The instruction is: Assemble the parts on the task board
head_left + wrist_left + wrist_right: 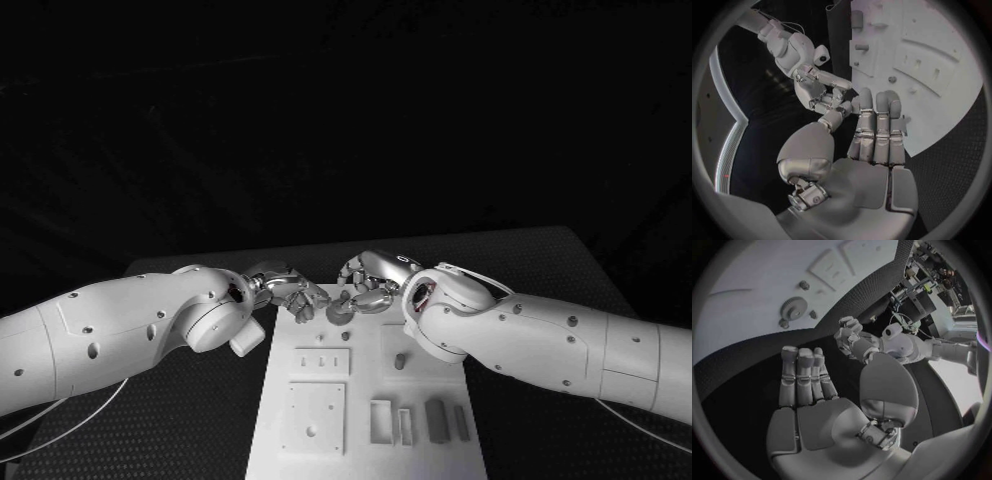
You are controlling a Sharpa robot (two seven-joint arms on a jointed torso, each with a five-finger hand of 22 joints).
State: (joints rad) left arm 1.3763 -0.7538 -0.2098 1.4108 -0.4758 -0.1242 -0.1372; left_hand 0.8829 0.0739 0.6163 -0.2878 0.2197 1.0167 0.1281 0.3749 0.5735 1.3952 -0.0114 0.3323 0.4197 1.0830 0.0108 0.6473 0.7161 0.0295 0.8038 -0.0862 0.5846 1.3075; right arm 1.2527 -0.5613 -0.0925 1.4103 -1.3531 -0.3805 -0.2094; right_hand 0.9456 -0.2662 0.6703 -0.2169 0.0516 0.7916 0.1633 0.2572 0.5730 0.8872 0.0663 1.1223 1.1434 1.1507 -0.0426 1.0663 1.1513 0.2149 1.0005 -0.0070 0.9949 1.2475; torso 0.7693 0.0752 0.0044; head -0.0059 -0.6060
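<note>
Nearest, the task board point(289, 455) lies under both hands, left hand point(296, 297) seemingly holding a part, right hand point(372, 280) opening beside it.

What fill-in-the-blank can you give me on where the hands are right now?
1. The task board is coloured ___.
2. The left hand and right hand are close together at the board's ___ end, away from the robot.
3. The round toothed part on the board is a ___.
Missing words: white; far; gear.
</note>
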